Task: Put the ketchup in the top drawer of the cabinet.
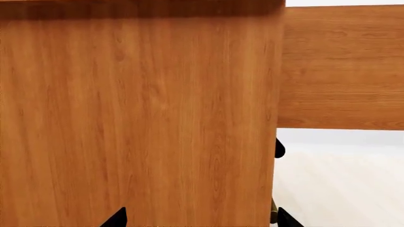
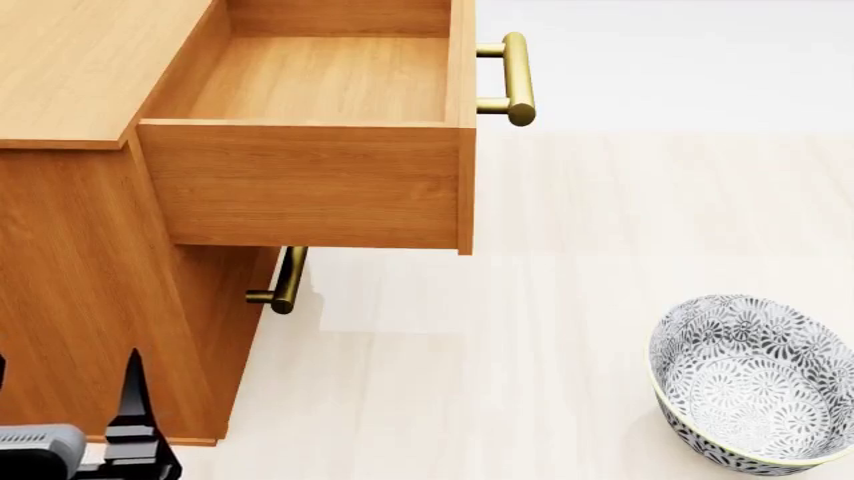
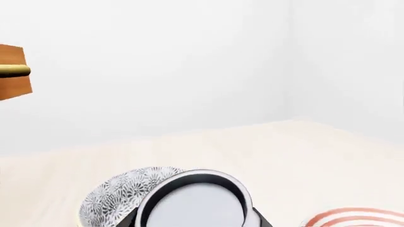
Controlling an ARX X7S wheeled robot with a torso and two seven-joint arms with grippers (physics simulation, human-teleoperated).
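Head view: top drawer (image 2: 314, 90) pulled out of cabinet (image 2: 80, 70), interior bare, brass handle (image 2: 514, 78) clear. Opening step judged done; fetching ketchup next.

Ketchup not identifiable anywhere; red-striped shape (image 3: 353, 218) at right wrist view edge, cut off, too little to name.

Patterned bowl (image 2: 754, 380) on table, well apart from cabinet.

Left pincer (image 2: 127, 420) beside cabinet side, mostly cropped; apart or together, cannot tell. Right pincer unseen.
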